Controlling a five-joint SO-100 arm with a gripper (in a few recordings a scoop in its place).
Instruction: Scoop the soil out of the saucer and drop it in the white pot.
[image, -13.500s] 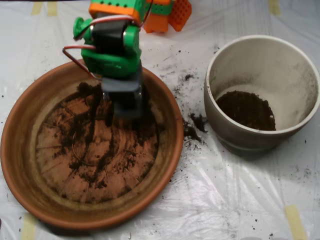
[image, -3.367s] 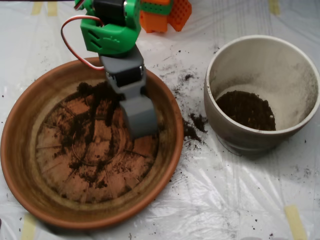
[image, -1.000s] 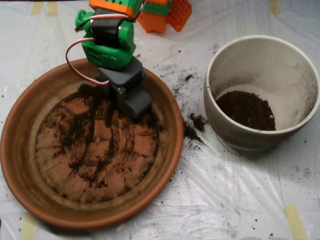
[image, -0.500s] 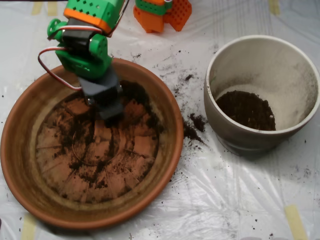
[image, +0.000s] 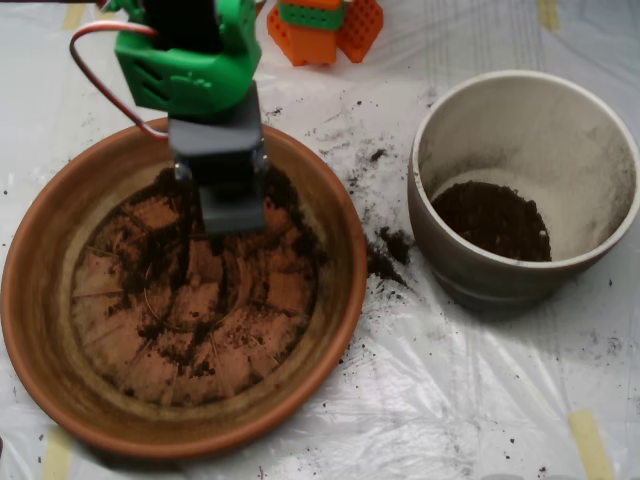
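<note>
The end effector (image: 232, 205), whose open or closed state cannot be told, is held over the upper part of the saucer (image: 40, 300), with soil (image: 165, 255) spread just below it and the white pot (image: 520, 180) well to its right.

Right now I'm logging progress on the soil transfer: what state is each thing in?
saucer: upright, thin smears of soil on its base
white pot: upright, soil covering its bottom
scoop: over the saucer's upper part
plastic sheet: spilled crumbs between saucer and pot
</note>
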